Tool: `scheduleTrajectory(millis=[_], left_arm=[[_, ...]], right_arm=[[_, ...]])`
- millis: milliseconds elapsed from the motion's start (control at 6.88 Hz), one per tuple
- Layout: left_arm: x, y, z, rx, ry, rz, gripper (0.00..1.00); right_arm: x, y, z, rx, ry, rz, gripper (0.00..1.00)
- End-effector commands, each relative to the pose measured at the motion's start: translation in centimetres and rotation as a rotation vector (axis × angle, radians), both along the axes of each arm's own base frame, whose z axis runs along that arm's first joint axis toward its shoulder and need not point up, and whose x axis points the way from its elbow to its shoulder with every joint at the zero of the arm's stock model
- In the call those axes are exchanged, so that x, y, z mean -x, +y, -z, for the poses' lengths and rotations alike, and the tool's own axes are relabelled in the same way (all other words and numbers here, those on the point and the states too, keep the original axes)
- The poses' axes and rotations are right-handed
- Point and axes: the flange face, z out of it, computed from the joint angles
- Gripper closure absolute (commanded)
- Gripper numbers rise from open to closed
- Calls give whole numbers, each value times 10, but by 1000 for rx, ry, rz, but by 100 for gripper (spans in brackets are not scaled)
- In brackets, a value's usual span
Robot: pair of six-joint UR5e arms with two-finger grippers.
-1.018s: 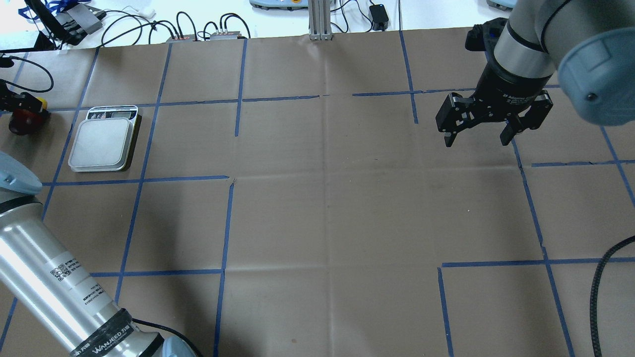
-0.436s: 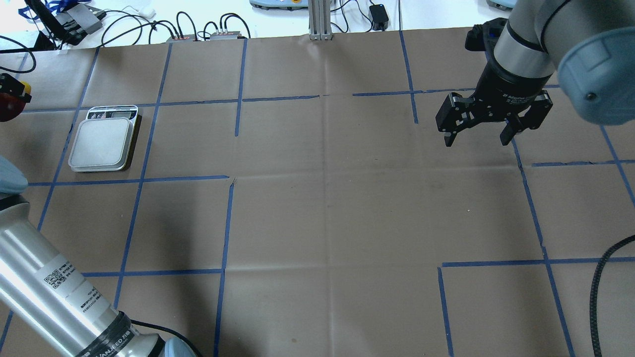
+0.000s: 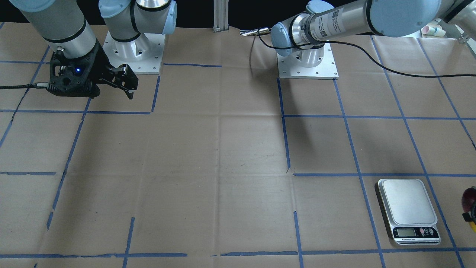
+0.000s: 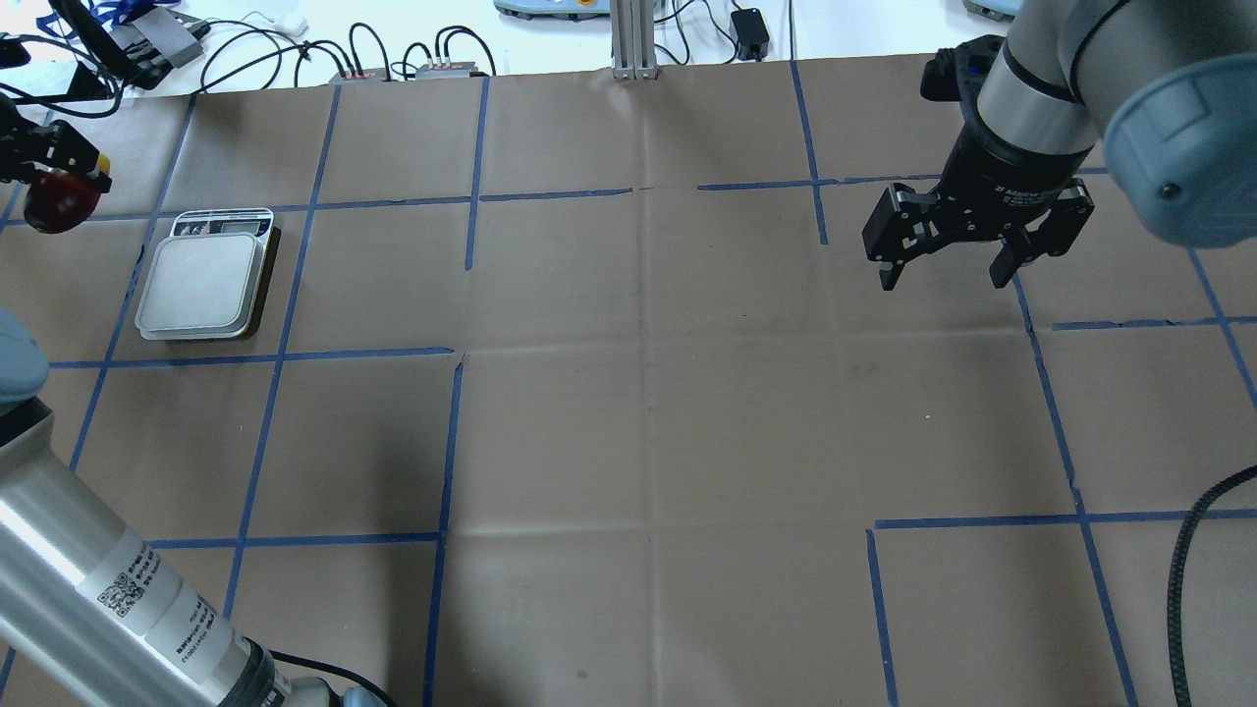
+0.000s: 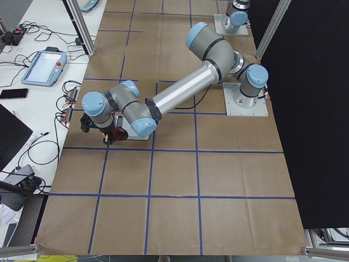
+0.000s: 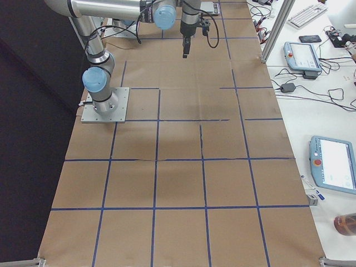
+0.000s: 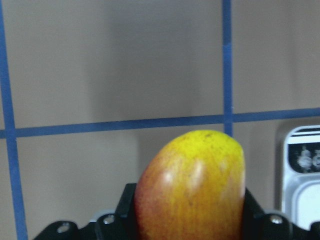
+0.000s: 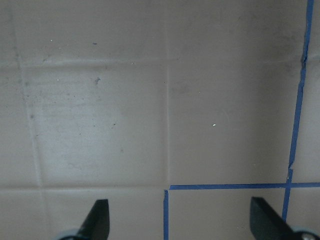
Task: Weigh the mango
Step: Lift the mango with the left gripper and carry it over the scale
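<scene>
The mango (image 4: 57, 203), dark red fading to yellow, sits in my left gripper (image 4: 61, 179), which is shut on it at the table's far left edge. In the left wrist view the mango (image 7: 192, 180) fills the space between the black fingers (image 7: 125, 207), yellow end forward. It hangs above the paper, left of the silver kitchen scale (image 4: 201, 283), not over it. The scale also shows in the front view (image 3: 407, 203), with the mango (image 3: 469, 198) at that view's right edge. My right gripper (image 4: 945, 280) is open and empty, hovering over the far right of the table.
Brown paper with blue tape lines (image 4: 447, 442) covers the table. Cables and small boxes (image 4: 393, 59) lie along the far edge, and an aluminium post (image 4: 633, 39) stands at its middle. A black cable (image 4: 1193, 550) loops at the right.
My left gripper with the mango has risen and shifted sideways at the table's left edge. The right arm has not moved.
</scene>
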Motion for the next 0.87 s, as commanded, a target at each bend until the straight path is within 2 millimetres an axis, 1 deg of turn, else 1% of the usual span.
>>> scheduleTrajectory(millis=[0,145,436,582,727], left_arm=[[83,-6,30,-84,34,-36,50],[96,-2,52,-129,52,-60,51],[99,4,87,-103,35,-61,52],[93,14,92,-126,-59,-55,50],[91,18,93,-132,-72,-57,46]], right_arm=[[0,0,0,0,0,0,0],[0,0,0,-2,0,0,0],[0,0,-1,1,0,0,0],[0,0,0,0,0,0,0],[0,0,0,0,0,0,0]])
